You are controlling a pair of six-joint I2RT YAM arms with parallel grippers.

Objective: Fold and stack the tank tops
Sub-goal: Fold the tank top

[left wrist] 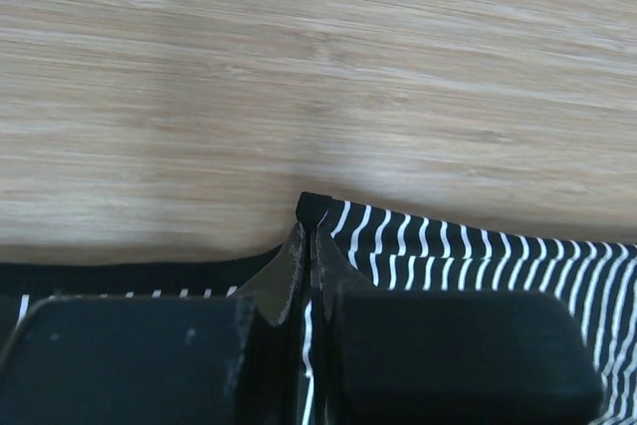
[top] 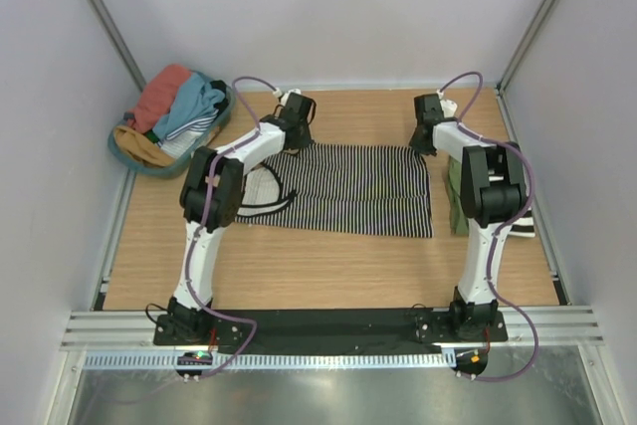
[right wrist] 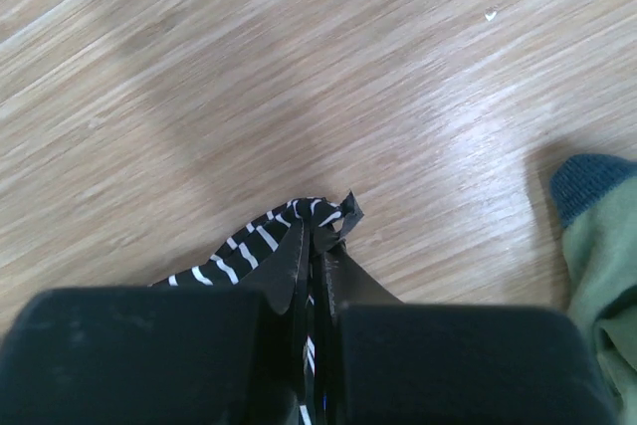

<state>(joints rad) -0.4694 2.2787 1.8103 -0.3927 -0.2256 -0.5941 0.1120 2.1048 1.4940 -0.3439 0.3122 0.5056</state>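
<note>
A black-and-white striped tank top (top: pixel 353 189) lies spread flat across the middle of the wooden table. My left gripper (top: pixel 295 142) is shut on its far left corner; in the left wrist view the striped cloth (left wrist: pixel 468 246) is pinched between the fingertips (left wrist: pixel 311 236). My right gripper (top: pixel 426 142) is shut on the far right corner, where a bunched striped edge (right wrist: pixel 274 231) pokes out from the closed tips (right wrist: pixel 317 236). More tank tops (top: pixel 179 106) in coral, teal and mustard are heaped in the basket. An olive green top (right wrist: pixel 607 266) lies folded at the right.
A round teal basket (top: pixel 134 159) stands at the back left corner. A small folded pile (top: pixel 460 196) sits beside the right arm, with a striped piece showing by its near end. Walls and metal posts enclose the table on three sides.
</note>
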